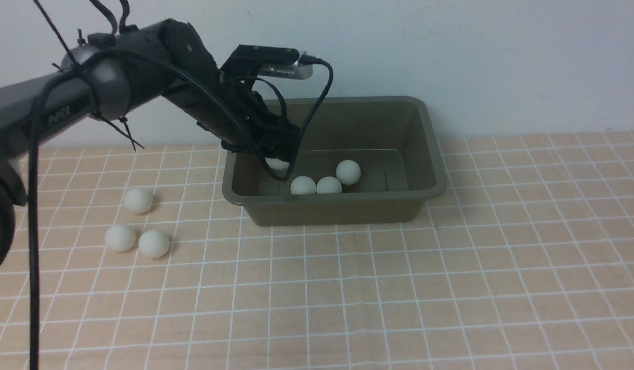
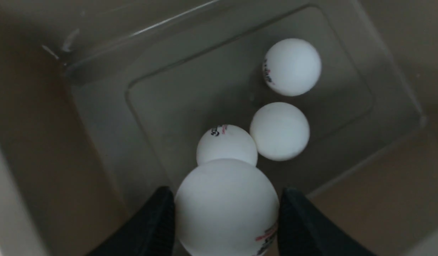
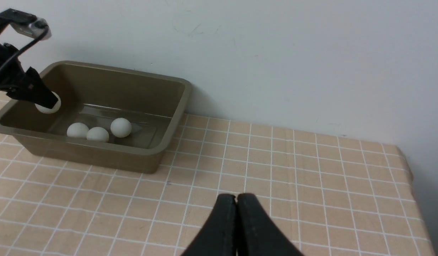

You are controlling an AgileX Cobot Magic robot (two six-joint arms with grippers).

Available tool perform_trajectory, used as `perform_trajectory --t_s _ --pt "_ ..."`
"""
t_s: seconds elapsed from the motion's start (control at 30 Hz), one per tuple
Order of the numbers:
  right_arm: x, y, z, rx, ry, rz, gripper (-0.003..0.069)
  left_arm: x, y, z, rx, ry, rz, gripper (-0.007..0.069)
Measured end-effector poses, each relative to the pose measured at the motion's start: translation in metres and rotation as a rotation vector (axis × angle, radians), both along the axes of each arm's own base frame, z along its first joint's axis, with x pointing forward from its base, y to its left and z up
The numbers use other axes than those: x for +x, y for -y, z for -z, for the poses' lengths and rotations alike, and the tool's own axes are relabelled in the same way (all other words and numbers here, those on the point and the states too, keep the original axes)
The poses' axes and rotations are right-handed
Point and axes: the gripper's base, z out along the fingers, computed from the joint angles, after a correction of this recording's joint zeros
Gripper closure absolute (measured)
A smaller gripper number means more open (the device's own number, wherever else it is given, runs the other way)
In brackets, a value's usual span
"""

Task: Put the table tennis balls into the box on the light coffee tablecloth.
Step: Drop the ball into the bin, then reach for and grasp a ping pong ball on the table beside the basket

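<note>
Inside the box [image 1: 435,154], at its left end, a ball [image 2: 226,206] is held between the left jaws, half-spread around it, the floor directly below. Three balls [image 1: 328,185] are settled beside it; three more balls [image 1: 154,243] are left on the tablecloth [image 1: 450,288] near the desk's left edge. Right jaws are pressed shut, empty.

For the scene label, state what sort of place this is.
Likely an indoor robot test bench: a gridded tablecloth against a bare wall, a cable-tied left arm, and a box with table tennis balls.
</note>
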Motion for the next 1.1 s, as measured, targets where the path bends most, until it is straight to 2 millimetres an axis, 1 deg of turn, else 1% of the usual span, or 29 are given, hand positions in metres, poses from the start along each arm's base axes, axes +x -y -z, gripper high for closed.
perform_trajectory --t_s 0.07,0.17,0.37,0.47,0.53,0.6,0.63,0.67,0.73,0.77,0.8,0.83,0.87,0.9,0.93,0.97,1.03,1.1 --pt "0.0 0.0 0.001 0.002 -0.008 -0.002 0.0677 0.005 0.002 0.009 0.004 -0.018 0.004 0.0326" --pt "-0.001 -0.001 0.002 0.007 -0.022 -0.008 0.0677 0.009 0.003 0.016 0.006 -0.028 0.006 0.0311" --pt "-0.001 -0.001 0.002 0.011 -0.024 -0.011 0.0677 0.01 0.004 0.013 0.006 -0.02 0.009 0.0248" --pt "-0.001 -0.001 0.002 0.011 -0.024 -0.011 0.0677 0.007 0.003 0.006 0.005 -0.016 0.014 0.0241" --pt "-0.001 -0.001 0.002 0.011 -0.024 -0.011 0.0677 0.003 0.002 -0.006 0.014 -0.005 0.025 0.0241" --pt "-0.001 -0.001 0.002 0.011 -0.024 -0.011 0.0677 -0.004 -0.002 -0.026 0.048 0.032 0.042 0.0241" --pt "-0.001 -0.001 0.002 0.011 -0.024 -0.011 0.0677 -0.004 -0.003 -0.028 0.053 0.036 0.043 0.0241" --pt "-0.001 -0.001 0.002 0.011 -0.024 -0.011 0.0677 -0.012 -0.01 -0.048 0.106 0.076 0.052 0.0241" --pt "-0.001 -0.001 0.002 0.011 -0.025 -0.012 0.0677 -0.019 -0.021 -0.066 0.162 0.096 0.039 0.0241" --pt "-0.001 -0.001 0.002 0.011 -0.027 -0.012 0.0677 -0.023 -0.03 -0.076 0.196 0.1 0.016 0.0241" --pt "-0.001 -0.001 0.002 0.011 -0.027 -0.012 0.0677 -0.025 -0.034 -0.079 0.209 0.1 0.004 0.0241" --pt "-0.001 -0.001 0.002 0.011 -0.03 -0.012 0.0677 -0.028 -0.05 -0.089 0.257 0.092 -0.051 0.0241" --pt "-0.001 -0.001 0.003 0.011 -0.031 -0.012 0.0677 -0.03 -0.069 -0.093 0.302 0.073 -0.116 0.0241" --pt "-0.001 -0.001 0.003 0.011 -0.031 -0.012 0.0677 -0.03 -0.077 -0.093 0.317 0.06 -0.144 0.0241" --pt "-0.001 -0.001 0.003 0.011 -0.031 -0.012 0.0677 -0.029 -0.092 -0.091 0.335 0.029 -0.199 0.0241" --pt "-0.001 -0.001 0.003 0.011 -0.031 -0.012 0.0677 -0.028 -0.103 -0.088 0.342 -0.004 -0.237 0.0241" --pt "-0.001 -0.001 0.003 0.011 -0.033 -0.012 0.0677 -0.025 -0.12 -0.079 0.344 -0.056 -0.286 0.0241" --pt "-0.001 -0.001 0.003 0.011 -0.034 -0.012 0.0677 -0.021 -0.128 -0.067 0.34 -0.098 -0.311 0.0241"
